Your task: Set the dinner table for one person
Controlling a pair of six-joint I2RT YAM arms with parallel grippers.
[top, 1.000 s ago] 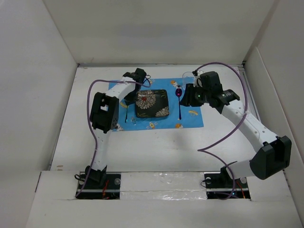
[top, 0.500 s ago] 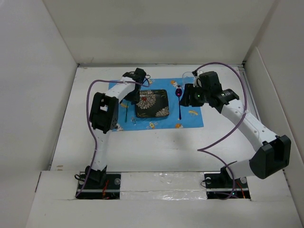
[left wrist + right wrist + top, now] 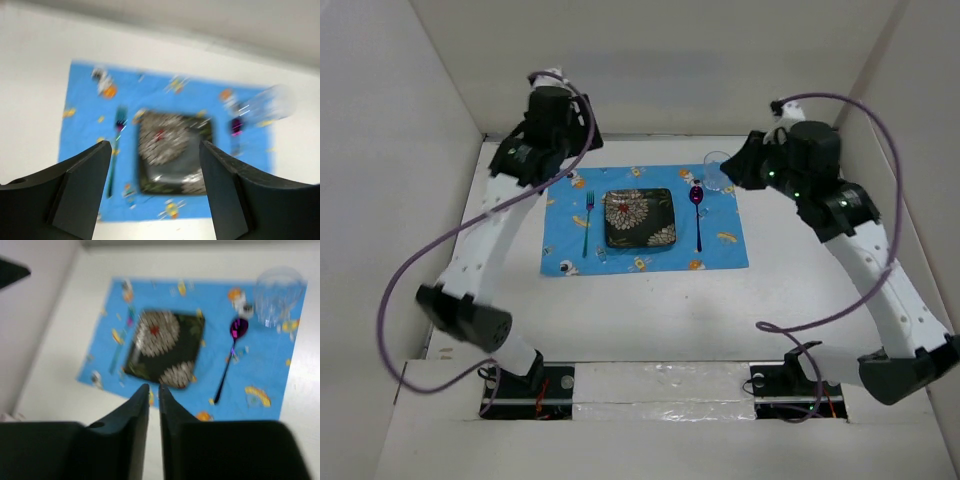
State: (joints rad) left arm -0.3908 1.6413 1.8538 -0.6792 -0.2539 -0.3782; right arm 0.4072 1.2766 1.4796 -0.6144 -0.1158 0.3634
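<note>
On the white dinner table (image 3: 650, 310) lies a blue cartoon-print placemat (image 3: 720, 255). It carries a black floral plate (image 3: 640, 218), a green fork (image 3: 587, 222) to the plate's left, a purple spoon (image 3: 697, 212) to its right and a clear glass (image 3: 717, 172) at the far right corner. My left gripper (image 3: 155, 147) hangs high above the mat's far left, open and empty. My right gripper (image 3: 154, 387) is raised near the glass, its fingers almost together with nothing between them. In the right wrist view the plate (image 3: 165, 347), spoon (image 3: 231, 355) and glass (image 3: 277, 292) lie well below.
White walls (image 3: 440, 110) enclose the table on the left, back and right. Purple cables (image 3: 410, 290) loop off both arms. The arm bases (image 3: 525, 375) sit at the near edge.
Both arms have lifted up and back from the placemat. The left gripper has opened and risen clear of the fork. The right jaws have closed to a narrow slit.
</note>
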